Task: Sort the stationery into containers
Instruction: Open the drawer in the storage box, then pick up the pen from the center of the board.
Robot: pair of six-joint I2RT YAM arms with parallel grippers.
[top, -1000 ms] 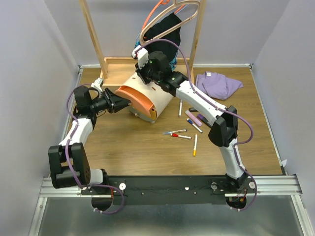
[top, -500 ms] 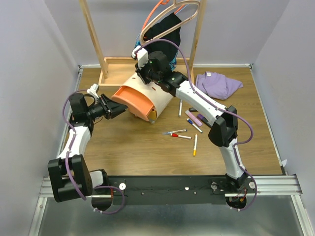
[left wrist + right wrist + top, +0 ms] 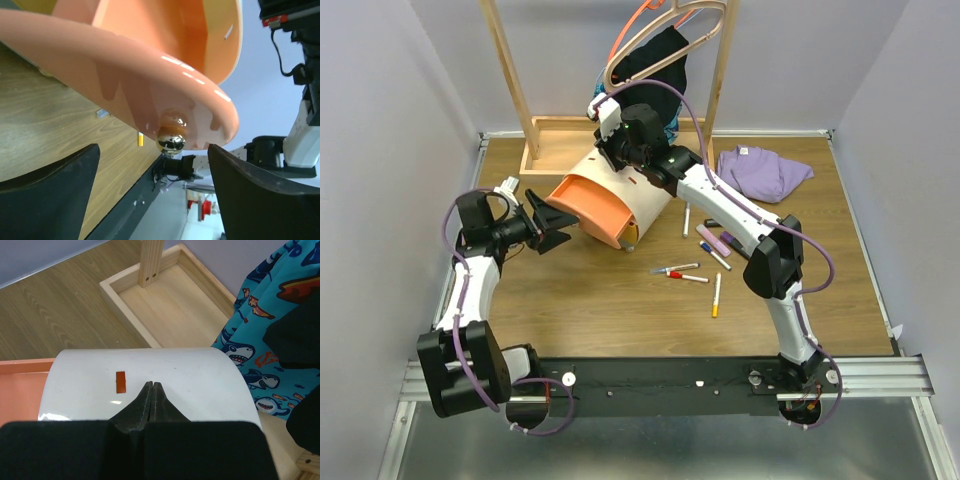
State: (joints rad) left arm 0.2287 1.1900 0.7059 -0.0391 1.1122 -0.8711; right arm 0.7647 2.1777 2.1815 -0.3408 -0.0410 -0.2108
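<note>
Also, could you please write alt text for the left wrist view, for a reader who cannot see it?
An orange drawer fills the upper view, its shiny round knob sitting untouched between the black fingers of the open left gripper. Wooden table shows beneath.

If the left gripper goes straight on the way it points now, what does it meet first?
Probably the metal knob of the orange drawer: it sits just ahead, between the open fingers of the left gripper.
</note>
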